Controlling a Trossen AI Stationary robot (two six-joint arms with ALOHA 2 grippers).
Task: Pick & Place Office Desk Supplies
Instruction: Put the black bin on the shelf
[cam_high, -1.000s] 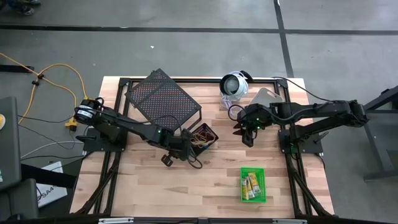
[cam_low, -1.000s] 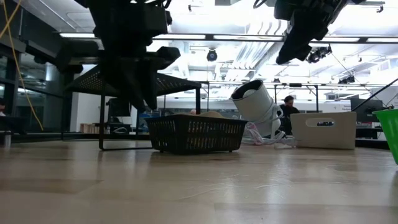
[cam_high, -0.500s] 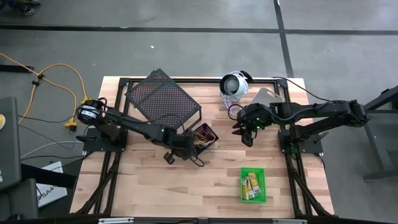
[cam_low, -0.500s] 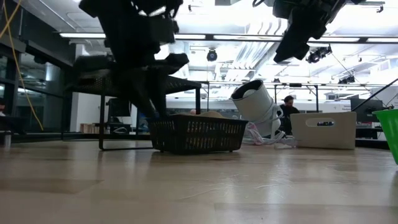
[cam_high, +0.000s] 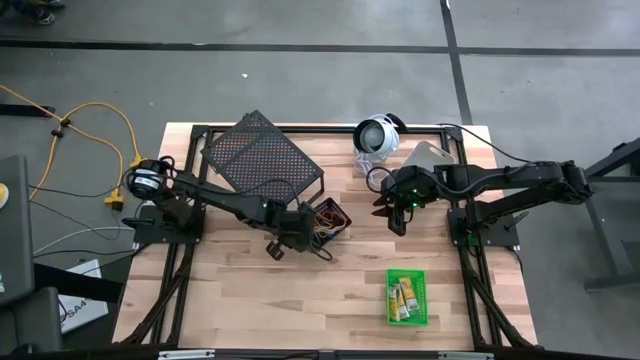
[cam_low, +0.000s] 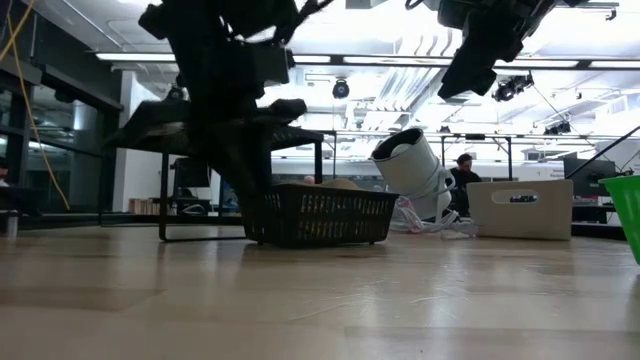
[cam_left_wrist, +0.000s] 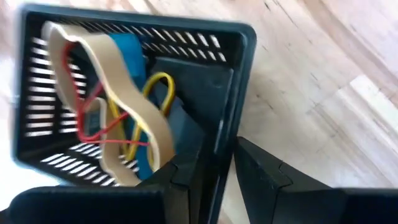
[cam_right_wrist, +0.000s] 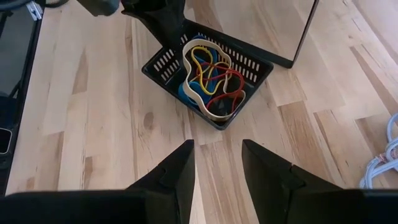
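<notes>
A small black bin (cam_high: 328, 215) stands on the table beside the mesh rack and holds several coloured elastic loops (cam_right_wrist: 208, 78). My left gripper (cam_high: 306, 228) is at the bin's left end wall, open, one finger inside the bin and one outside, as the left wrist view shows (cam_left_wrist: 214, 177). My right gripper (cam_high: 393, 215) hangs open in the air to the bin's right, with nothing between its fingers (cam_right_wrist: 217, 168). A green bin (cam_high: 408, 272) with little yellow pieces (cam_high: 403, 298) stands near the front right. A grey bin (cam_high: 428, 155) sits at the far right. My left gripper straddles the black bin's left end wall (cam_left_wrist: 221, 134), coming slanting down from the table's left. One finger (cam_left_wrist: 183, 180) is inside the bin and one (cam_left_wrist: 267, 177) outside, where a gap shows. Whether the inner finger touches the wall I cannot tell. The bin stands flat on the table.
A large black mesh rack (cam_high: 262, 155) stands just behind the left arm. A round white-and-black device (cam_high: 377, 135) with a cord lies at the far edge. Bare wood stretches across the near half of the table.
My left gripper has gone toward the table's right edge and a little down, up to the black bin's end wall. The bin has stayed where it was.
</notes>
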